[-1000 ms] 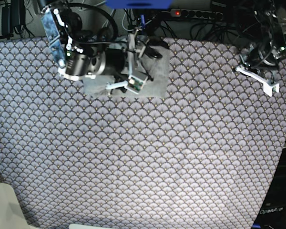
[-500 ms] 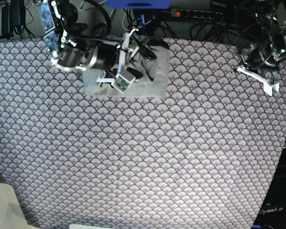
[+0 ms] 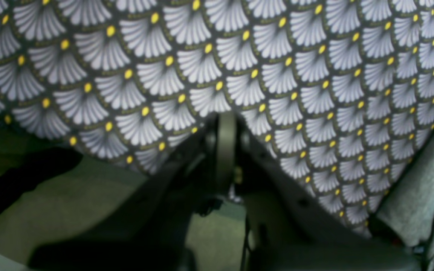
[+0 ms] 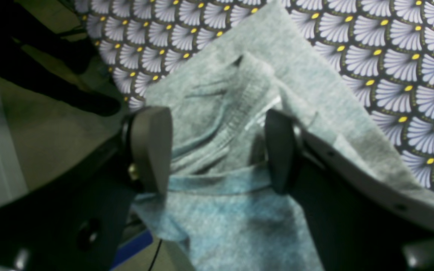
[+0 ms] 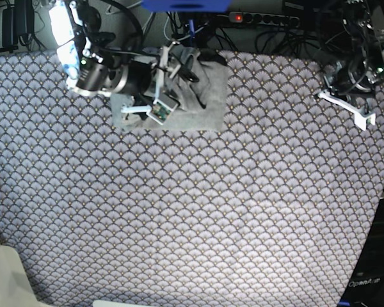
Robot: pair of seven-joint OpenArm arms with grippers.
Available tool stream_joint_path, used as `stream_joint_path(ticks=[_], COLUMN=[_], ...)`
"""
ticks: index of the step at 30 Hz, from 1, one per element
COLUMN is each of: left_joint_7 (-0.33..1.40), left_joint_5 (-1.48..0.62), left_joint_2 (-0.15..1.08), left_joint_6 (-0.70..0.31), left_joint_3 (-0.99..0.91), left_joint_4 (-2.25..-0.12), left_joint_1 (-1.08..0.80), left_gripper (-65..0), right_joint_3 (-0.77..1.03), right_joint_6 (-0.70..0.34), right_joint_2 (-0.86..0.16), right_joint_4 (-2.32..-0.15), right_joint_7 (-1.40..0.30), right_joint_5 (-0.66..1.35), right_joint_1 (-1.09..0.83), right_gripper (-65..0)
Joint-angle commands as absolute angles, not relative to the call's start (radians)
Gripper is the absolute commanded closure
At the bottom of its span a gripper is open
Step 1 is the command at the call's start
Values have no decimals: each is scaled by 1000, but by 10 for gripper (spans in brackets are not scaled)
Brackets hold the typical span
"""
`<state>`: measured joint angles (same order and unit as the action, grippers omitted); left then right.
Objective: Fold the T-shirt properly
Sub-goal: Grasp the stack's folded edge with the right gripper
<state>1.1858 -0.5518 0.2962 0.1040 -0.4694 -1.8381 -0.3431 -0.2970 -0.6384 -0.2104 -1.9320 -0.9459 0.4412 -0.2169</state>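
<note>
**Right gripper spread above the folded T-shirt at the far edge of the counter**

Overhead, the base view shows a counter (image 5: 192, 211) covered by a purple-grey cloth with a scallop pattern (image 5: 243, 192). The T-shirt (image 5: 205, 102) lies as a compact grey rectangle at the far edge of the counter, left of centre in this view. Its upper layers are bunched and darker near the back edge.

The right gripper (image 5: 147, 105) is over the left part of the T-shirt, its arm reaching in from the upper left. In the right wrist view, the right gripper (image 4: 217, 150) has its two pads well apart, with nothing clamped between them. Below the gap lies the T-shirt (image 4: 239, 94), showing a ribbed neck edge and soft folds. A corner of the shirt hangs past the cloth's edge toward the floor.

The left gripper (image 5: 349, 105) is well apart from the T-shirt, near the far right edge of the counter in the base view. In the left wrist view, the left gripper (image 3: 226, 150) has its pads pressed together, grasping nothing. Patterned cloth fills most of that view, and a strip of grey T-shirt (image 3: 420, 195) appears at the right edge.
</note>
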Motion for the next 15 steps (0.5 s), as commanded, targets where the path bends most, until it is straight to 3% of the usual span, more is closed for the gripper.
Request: stream_joint_path(ticks=[1, 10, 15], left_joint_7=[1176, 1176, 1176], left_joint_5=[-558, -558, -558], left_joint_2=[309, 309, 309], left_joint_6=[102, 102, 102], left_joint_3=[-473, -473, -473], left_joint_4=[-1854, -1854, -1854], left_joint_1=[-340, -340, -340], left_gripper=[0, 0, 0], right_joint_3=[-295, -305, -354], right_joint_6=[-636, -630, -561], right_joint_2=[-220, -232, -211], right_joint_4=[-1946, -1946, -1948], right_joint_7=[-926, -932, -935], right_joint_5=[453, 443, 317], right_joint_1=[-208, -208, -208], right_gripper=[-373, -375, -375])
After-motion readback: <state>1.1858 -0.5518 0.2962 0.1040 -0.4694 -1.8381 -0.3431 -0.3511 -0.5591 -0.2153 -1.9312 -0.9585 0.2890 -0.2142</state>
